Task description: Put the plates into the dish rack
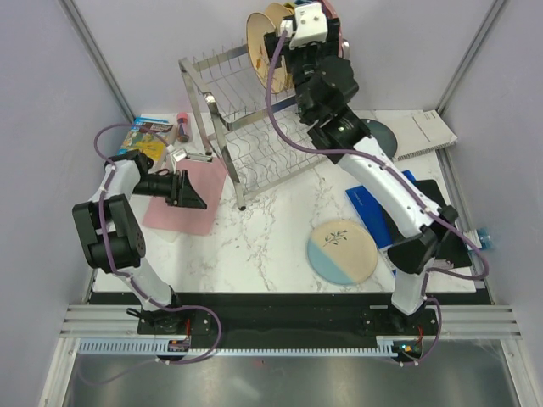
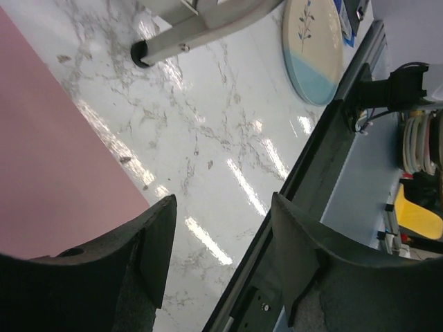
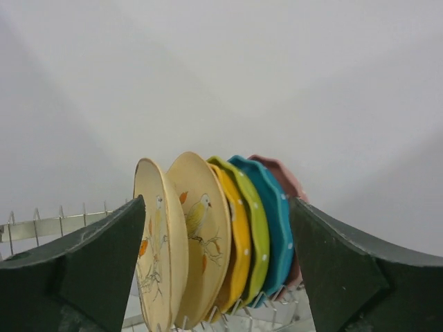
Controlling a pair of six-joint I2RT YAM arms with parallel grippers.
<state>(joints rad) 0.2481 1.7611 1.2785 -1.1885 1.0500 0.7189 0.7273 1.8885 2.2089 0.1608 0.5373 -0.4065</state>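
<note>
Rack [image 1: 254,153] of silver wire stands two tiers high at the back of the table [image 1: 271,229]. At the right end of its upper tier a row of plates stands on edge between the prongs. The first bird plate [image 3: 156,256] is at the open end of the row, nearest the rest of the tier. The second bird plate [image 3: 201,235] stands just behind it, its painted bird facing the wrist camera. Then come a yellow plate [image 3: 239,245], a green plate [image 3: 256,228], a blue plate [image 3: 278,221] and a pink plate [image 3: 287,178], packed close together. The right fingers [image 3: 90,270] hover at that end of the upper tier, spread wide to either side of the row. In the wrist view both bird plates show in the gap between them. Whether either finger touches a plate cannot be told. The half-blue plate [image 1: 341,252] lies flat on the table in front of the rack and off to its right, well apart from it. The teal plate [image 1: 379,136] lies flat just right of the rack's lower tier, partly hidden behind the right arm. Left and in front of the rack, the left fingers [image 1: 188,193] hang low over a pink mat [image 1: 182,216], apart, with bare table showing between them. In that wrist view, one rack leg [image 2: 166,48] stands on the table beyond them.
</note>
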